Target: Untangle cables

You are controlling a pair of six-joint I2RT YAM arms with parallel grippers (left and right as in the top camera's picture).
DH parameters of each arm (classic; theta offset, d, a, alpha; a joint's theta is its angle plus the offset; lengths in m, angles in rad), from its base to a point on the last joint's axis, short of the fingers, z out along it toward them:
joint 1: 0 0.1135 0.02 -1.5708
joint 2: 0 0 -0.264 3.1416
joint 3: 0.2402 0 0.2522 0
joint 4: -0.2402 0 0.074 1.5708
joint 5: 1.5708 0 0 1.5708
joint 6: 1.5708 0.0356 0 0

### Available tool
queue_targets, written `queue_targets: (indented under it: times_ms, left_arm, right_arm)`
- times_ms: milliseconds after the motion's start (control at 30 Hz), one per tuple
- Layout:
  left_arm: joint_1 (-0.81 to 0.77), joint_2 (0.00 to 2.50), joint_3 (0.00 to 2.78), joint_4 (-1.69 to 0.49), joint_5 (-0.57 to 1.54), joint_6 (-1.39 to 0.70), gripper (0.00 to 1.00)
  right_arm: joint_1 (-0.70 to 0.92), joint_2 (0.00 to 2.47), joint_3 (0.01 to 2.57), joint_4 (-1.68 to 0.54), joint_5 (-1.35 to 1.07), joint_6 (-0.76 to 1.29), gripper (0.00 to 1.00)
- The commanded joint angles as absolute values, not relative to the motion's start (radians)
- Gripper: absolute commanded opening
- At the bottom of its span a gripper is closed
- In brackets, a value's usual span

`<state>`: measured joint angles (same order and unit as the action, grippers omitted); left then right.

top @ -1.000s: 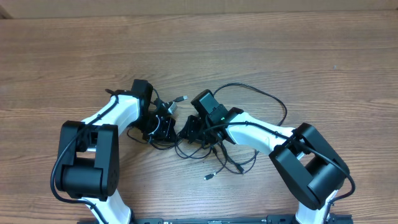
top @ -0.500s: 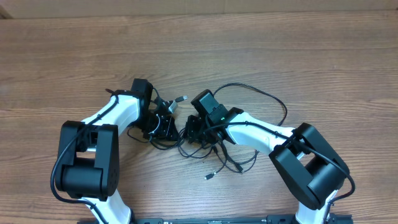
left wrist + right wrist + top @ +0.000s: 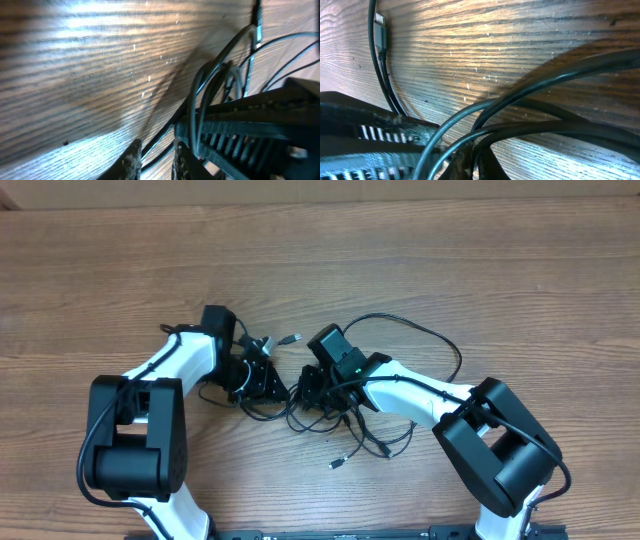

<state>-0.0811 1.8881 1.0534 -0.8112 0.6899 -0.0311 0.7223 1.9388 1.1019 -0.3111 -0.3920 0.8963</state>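
Observation:
The cables (image 3: 335, 420) are thin black cords tangled in the middle of the table between my two grippers. One long loop (image 3: 440, 340) swings out to the right. A silver-tipped plug (image 3: 292, 338) lies behind the tangle and another plug (image 3: 336, 464) in front of it. My left gripper (image 3: 268, 385) sits at the left edge of the tangle. In the left wrist view the left gripper (image 3: 157, 146) is open, with two cords (image 3: 165, 140) running loosely through the gap. My right gripper (image 3: 305, 392) faces it closely. In the right wrist view the right gripper (image 3: 474, 152) is shut on a cable (image 3: 530, 127).
The wooden table (image 3: 320, 270) stretches bare behind the arms. Both grippers stand almost nose to nose: the right one's ribbed black body (image 3: 250, 130) fills the lower right of the left wrist view, and the left one's body (image 3: 370, 135) shows in the right wrist view beside a plug (image 3: 380, 29).
The left gripper has opened from shut, and its arm has shifted slightly left. The right gripper has closed from part open onto a cable. The tangle has barely moved.

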Motion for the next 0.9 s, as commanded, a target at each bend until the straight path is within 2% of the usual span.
queue_targets:
  times_ms: [0, 133, 233, 367, 500, 633, 867]
  left_arm:
    - [-0.048, 1.903, 1.049, -0.799, 0.759, -0.046, 0.22]
    - [-0.023, 1.903, 1.049, -0.794, 0.822, -0.049, 0.23]
    - [-0.021, 1.903, 1.049, -0.8, 0.922, 0.002, 0.3]
    - [-0.032, 1.903, 1.049, -0.813, 0.942, 0.023, 0.31]
    - [-0.061, 1.904, 1.049, -0.812, 0.923, 0.023, 0.31]
    - [-0.088, 1.904, 1.049, -0.813, 0.82, 0.022, 0.2]
    - [-0.115, 1.904, 1.049, -0.811, 0.687, 0.019, 0.25]
  right_arm:
    - [0.723, 1.942, 1.099, -0.309, -0.381, 0.89, 0.04]
    - [0.723, 1.942, 1.099, -0.309, -0.381, 0.89, 0.04]
    - [0.723, 1.942, 1.099, -0.307, -0.381, 0.89, 0.04]
    - [0.723, 1.942, 1.099, -0.305, -0.381, 0.89, 0.04]
    - [0.723, 1.942, 1.099, -0.305, -0.382, 0.89, 0.04]
    - [0.723, 1.942, 1.099, -0.305, -0.382, 0.89, 0.04]
    - [0.723, 1.942, 1.099, -0.3, -0.381, 0.89, 0.04]
